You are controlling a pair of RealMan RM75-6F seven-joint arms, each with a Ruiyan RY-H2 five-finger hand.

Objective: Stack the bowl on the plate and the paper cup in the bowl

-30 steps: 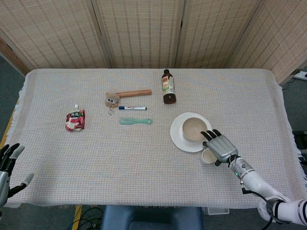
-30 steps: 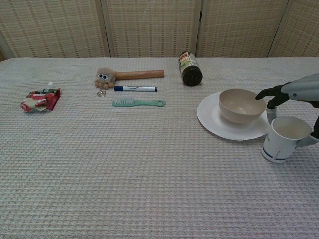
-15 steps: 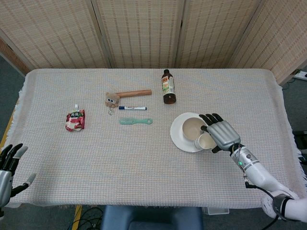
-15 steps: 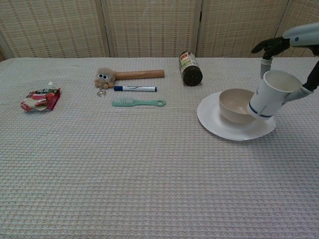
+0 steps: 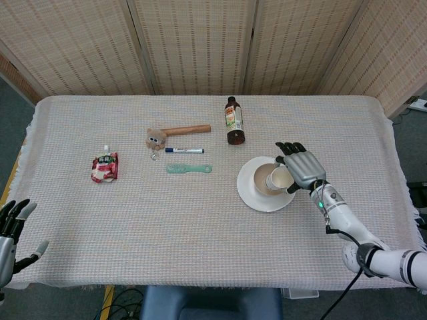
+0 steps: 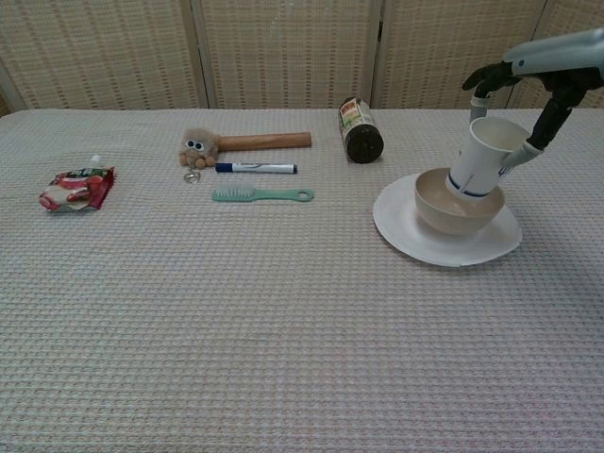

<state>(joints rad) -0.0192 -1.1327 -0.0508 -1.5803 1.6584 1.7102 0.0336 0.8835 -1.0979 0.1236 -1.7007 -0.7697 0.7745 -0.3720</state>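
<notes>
Paper cup point(image 6: 483, 157): tilted, mouth leaning toward 2 o'clock, base just inside the bowl's rim.
Bowl point(image 6: 444, 208): seated on the plate point(image 6: 415, 241), at 3 o'clock on the table point(image 5: 200, 220).
Right hand point(image 5: 300, 168): above the bowl, fingers wrapped around the cup; forearm runs back toward 5 o'clock.
Left hand point(image 5: 12, 230): at 8 o'clock off the table edge, fingers spread, holding nothing.

Bright, even light — soft faint shadows, no glare — both views sharp throughout.
</notes>
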